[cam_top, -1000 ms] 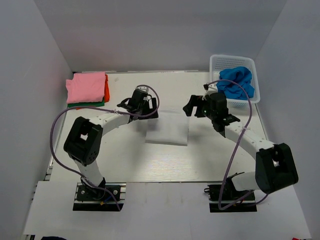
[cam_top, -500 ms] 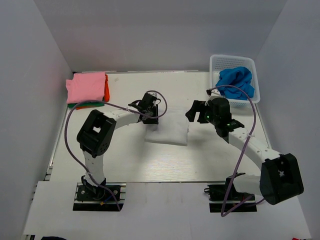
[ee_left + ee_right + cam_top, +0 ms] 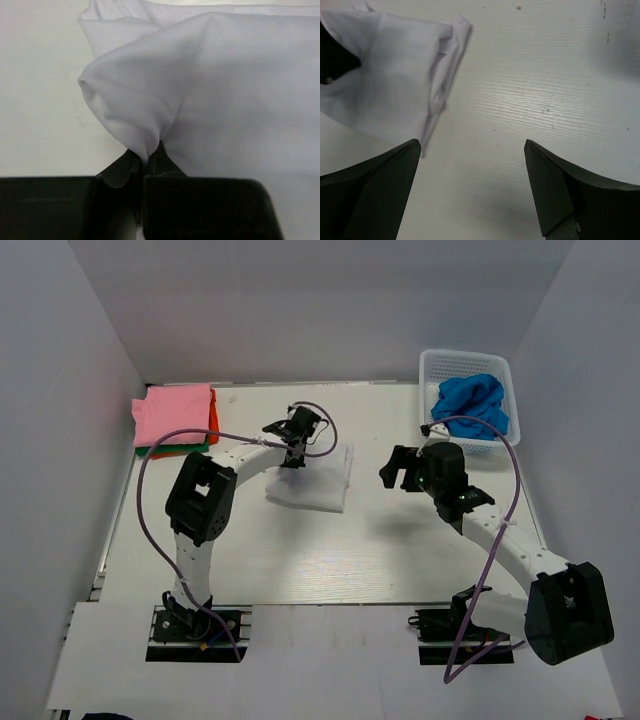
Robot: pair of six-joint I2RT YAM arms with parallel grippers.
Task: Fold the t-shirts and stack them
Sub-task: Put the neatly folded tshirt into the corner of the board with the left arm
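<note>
Fabric of the white t-shirt (image 3: 230,85) sits pinched in the left pincer (image 3: 149,152); the right pincer (image 3: 471,146) hangs spread nearby.

white table (image 3: 330,565), white t-shirt (image 3: 312,488), shirt stack (image 3: 174,413), lattice basket (image 3: 458,364)

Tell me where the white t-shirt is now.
In the top view, the folded white t-shirt lies on the table, left of centre, its left edge pinched by the left gripper; the open right gripper hovers to its right.
</note>
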